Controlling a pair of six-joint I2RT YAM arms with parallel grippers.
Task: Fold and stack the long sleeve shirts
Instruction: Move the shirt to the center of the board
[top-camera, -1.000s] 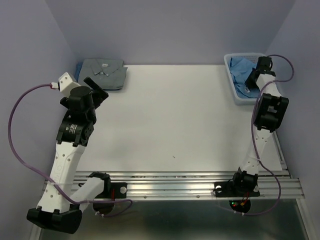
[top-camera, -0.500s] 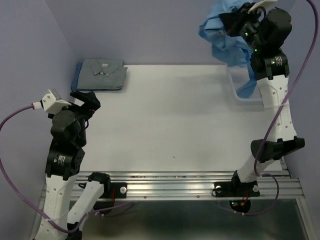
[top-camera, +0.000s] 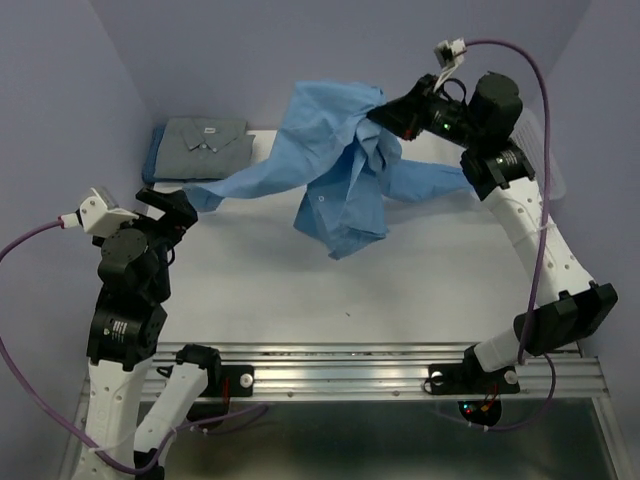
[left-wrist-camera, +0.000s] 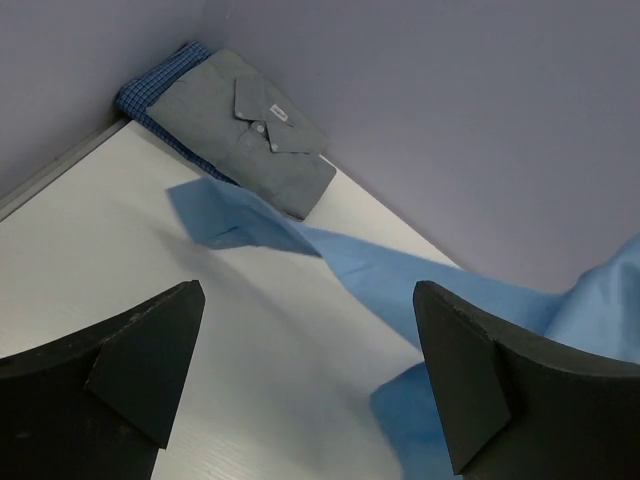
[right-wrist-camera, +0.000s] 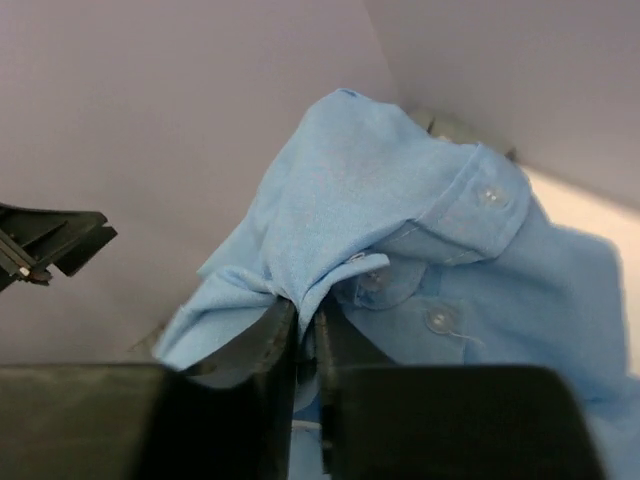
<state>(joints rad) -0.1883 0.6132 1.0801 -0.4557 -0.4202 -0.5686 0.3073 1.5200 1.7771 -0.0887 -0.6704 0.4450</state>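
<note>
The right arm is reared up high and bent over the back of the table (top-camera: 420, 290), and its right pincer (top-camera: 385, 112) is easing open a little on a bunched fold of the light blue shirt (top-camera: 335, 165), right by the buttons in the wrist view. So that shirt is hung in mid-air from the grip, with one sleeve stretched out to the left, its cuff down by the table near the folded stack, and the other sleeve trailed off to the right. The left arm is held upright on the left side, with the left pincer (top-camera: 170, 200) spread wide and nothing between its fingers. In the back left corner the grey shirt (top-camera: 207, 145) is laid folded on the darker blue shirt (left-wrist-camera: 150, 85), of which only an edge is seen. The table is plain white and is boxed in by pale lavender walls (top-camera: 330, 60), with a metal rail (top-camera: 380, 365) along the near edge.
</note>
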